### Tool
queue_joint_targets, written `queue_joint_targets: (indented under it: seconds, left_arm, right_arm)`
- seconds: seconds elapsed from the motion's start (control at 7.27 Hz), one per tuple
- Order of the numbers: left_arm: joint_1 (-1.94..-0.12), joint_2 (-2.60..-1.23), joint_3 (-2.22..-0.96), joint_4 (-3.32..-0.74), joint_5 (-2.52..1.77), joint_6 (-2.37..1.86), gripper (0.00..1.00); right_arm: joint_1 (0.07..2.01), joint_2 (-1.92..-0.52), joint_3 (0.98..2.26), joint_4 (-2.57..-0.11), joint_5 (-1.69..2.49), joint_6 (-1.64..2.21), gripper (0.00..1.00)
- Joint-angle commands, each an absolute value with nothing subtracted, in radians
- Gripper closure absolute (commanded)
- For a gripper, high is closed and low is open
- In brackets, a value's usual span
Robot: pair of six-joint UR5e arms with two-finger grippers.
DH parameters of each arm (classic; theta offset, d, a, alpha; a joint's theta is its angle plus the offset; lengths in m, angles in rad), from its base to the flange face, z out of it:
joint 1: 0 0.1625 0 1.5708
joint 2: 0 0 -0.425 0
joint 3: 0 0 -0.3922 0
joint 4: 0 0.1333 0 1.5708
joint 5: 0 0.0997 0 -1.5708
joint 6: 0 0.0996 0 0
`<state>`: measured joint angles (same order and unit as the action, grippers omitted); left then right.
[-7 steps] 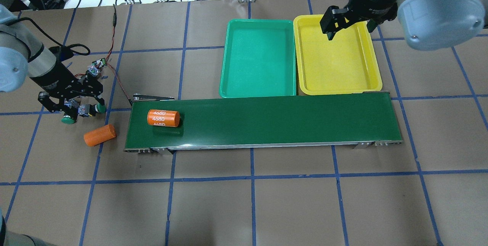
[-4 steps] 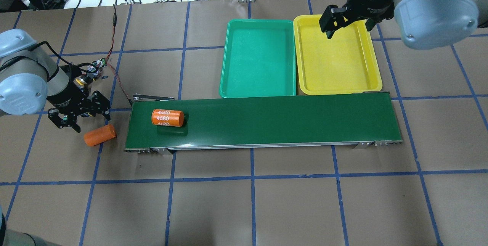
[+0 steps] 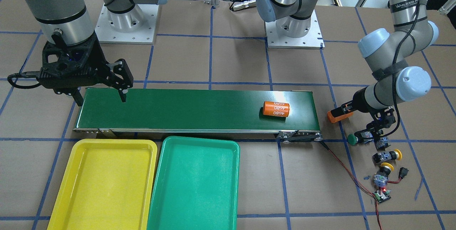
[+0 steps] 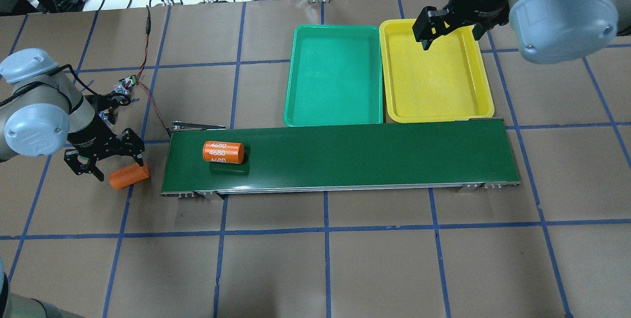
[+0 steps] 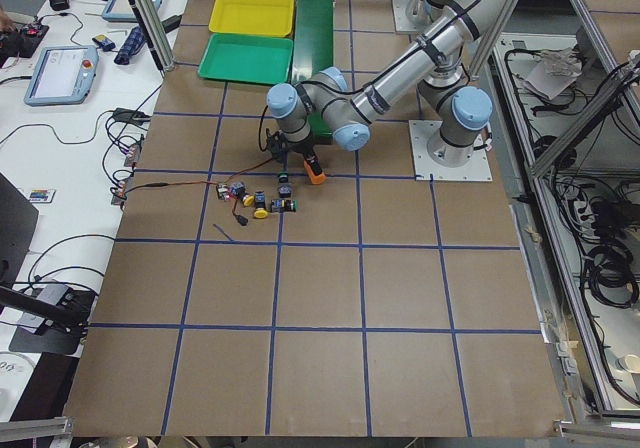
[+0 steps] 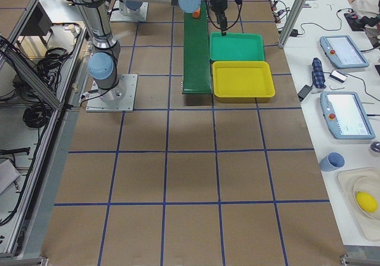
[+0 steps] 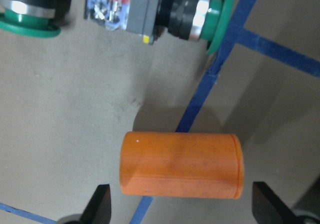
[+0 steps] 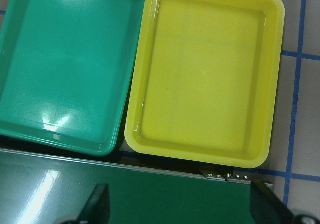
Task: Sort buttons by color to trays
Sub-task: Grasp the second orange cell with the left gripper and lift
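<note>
Green- and yellow-capped push-button switches (image 3: 384, 157): loose on brown tabletop (image 3: 231, 62), right side of front-facing view. Left gripper (image 7: 182, 204): jaws open just above orange cylinder (image 7: 181, 165). Right gripper (image 4: 449, 36): jaws open, near shallow yellow plastic tray (image 4: 434, 81), green plastic tray (image 4: 335, 76) adjoining.

Table (image 4: 325, 268) with conveyor (image 4: 369, 155), trays (image 4: 335, 81), buttons (image 3: 388, 156)
</note>
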<state>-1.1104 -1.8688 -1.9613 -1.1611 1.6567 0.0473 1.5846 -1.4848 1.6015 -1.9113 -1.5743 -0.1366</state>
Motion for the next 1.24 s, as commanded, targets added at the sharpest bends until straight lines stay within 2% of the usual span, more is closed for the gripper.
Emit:
queue_joint_targets:
  seconds: [0.0,0.83,0.96,1.1]
  left_arm:
    - [-1.111,-1.879,-1.962,-1.157,1.661,0.048,0.00]
    - [-1.112,-1.907,-1.962,-1.154,1.661,0.052,0.00]
    - [-1.112,-1.916,-1.959,-1.152,1.661,0.054,0.15]
    - [-1.112,-1.913,-1.950,-1.151,1.664,0.052,0.92]
  right_arm:
    - [1.585,-1.485,1.601,-1.911,-1.574,-0.137,0.00]
    - [1.585,-1.483,1.601,-1.924,-1.575,-0.138,0.00]
    - [1.585,-1.483,1.601,-1.924,-1.575,-0.138,0.00]
    - [1.585,-1.483,1.601,-1.924,-1.575,-0.138,0.00]
